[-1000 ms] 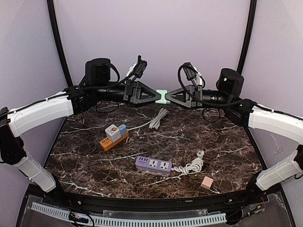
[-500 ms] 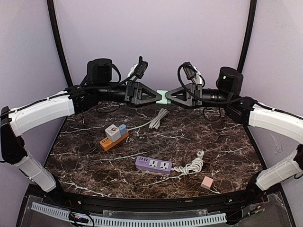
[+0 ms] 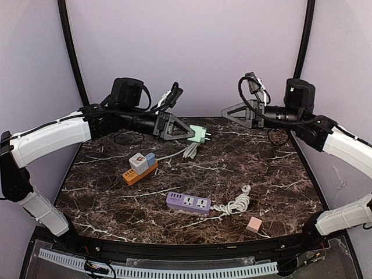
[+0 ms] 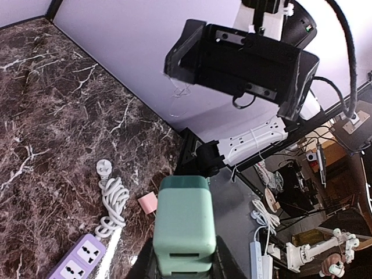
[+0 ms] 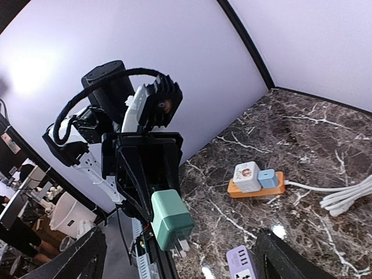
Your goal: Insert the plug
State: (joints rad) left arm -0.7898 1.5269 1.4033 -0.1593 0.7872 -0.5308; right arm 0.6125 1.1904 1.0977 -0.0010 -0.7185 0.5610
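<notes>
green plug point(image 3: 199, 134) is up in the air, pinched in the left gripper point(image 3: 186, 132), hovering well beyond the purple power strip point(image 3: 188, 202) on the back-wall side and high above it. nothing is plugged in yet. the fingers are clamped on the rear of the body, so the prong end sticks out free, which i'd guess is the point: you want the pins clear of the fingers when it goes into a socket. the right gripper point(image 3: 228, 111) is spread wide with nothing in it, farther back from the strip and off to the right, clearly apart from the plug. the plug's long axis runs more or less level, in line with the left arm's fingers, maybe dipped a touch. the prongs point away from that gripper toward the right arm's side, not down at the table point(image 3: 261, 168). since the strip lies flat with its sockets facing up, i reckon the wrist has to tip the pins downward before coming in over a socket. the strip's white cord point(image 3: 235, 204) is coiled just beside its right end. an orange strip point(image 3: 139, 172) carrying two adapters sits left of the purple one and a bit farther back, and a little pink cube point(image 3: 253, 224) sits to its right, nearer the front edge.
</notes>
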